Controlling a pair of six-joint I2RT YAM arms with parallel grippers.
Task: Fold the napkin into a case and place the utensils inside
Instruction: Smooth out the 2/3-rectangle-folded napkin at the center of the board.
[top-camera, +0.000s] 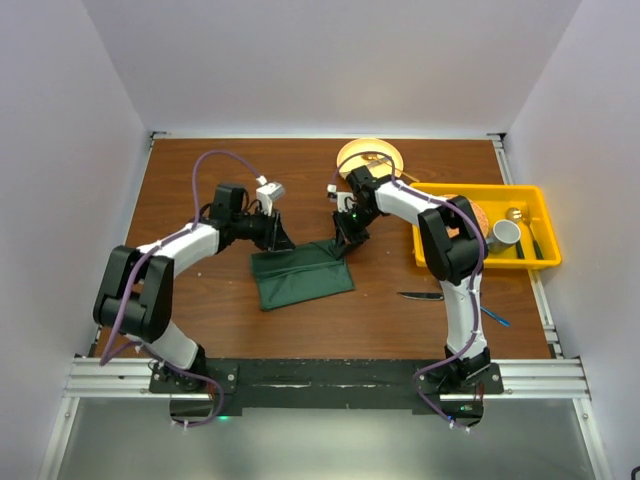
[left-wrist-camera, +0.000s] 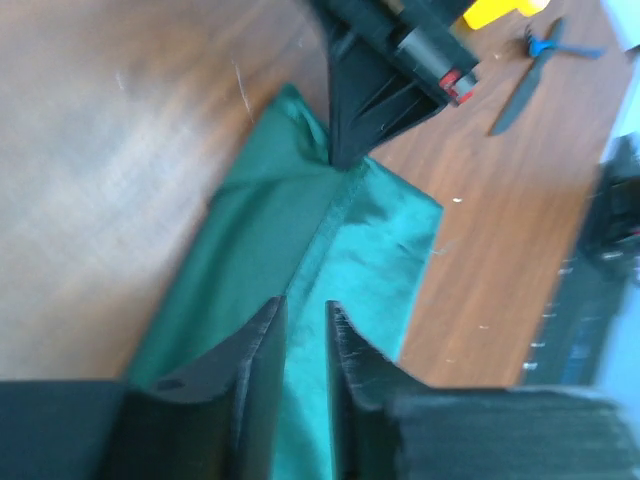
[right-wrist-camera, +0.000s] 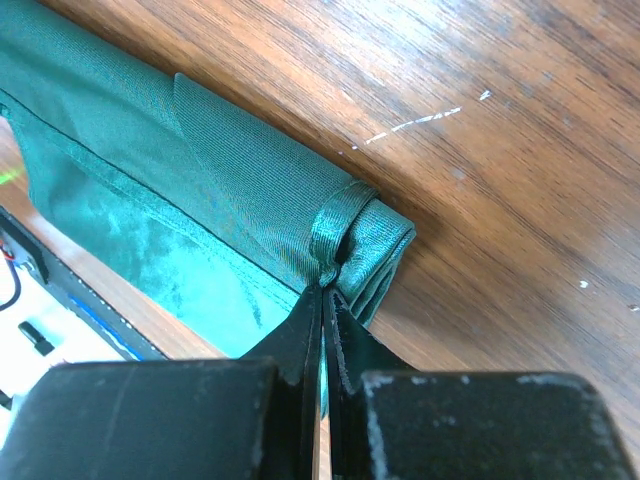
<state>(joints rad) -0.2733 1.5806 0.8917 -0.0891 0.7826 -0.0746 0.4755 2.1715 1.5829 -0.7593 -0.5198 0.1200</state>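
Brown wooden tabletop (top-camera: 200, 180) seen from above, walled by white panels on three sides; two arms reach from its near edge toward the middle. Yellow bin (top-camera: 490, 189) at the right edge, holding a metal cup (top-camera: 503, 235) and other items too small to make out. Napkin (top-camera: 300, 280), dark green, lies near the centre of the tabletop, folded into a rough rectangle whose long axis runs left to right, its far-right corner lifted; the wrist views show layered folds with a stitched hem along one edge (left-wrist-camera: 330, 240) (right-wrist-camera: 200, 200). Yellow plate (top-camera: 352, 150) at the far centre, partly hidden behind the right arm. Left end effector (top-camera: 280, 240) sits over the far-left part of the napkin, its fingers narrowly spread with cloth visible through the gap and nothing gripped (left-wrist-camera: 305, 310). Right end effector (top-camera: 345, 240) is pressed together on the napkin's far-right corner, pinching the bunched hem between its tips (right-wrist-camera: 325, 290). Knife (top-camera: 420, 296), dark-handled, lies on bare wood to the right of the napkin; blue fork (top-camera: 495, 318) lies further right and nearer, its end touching the knife's.
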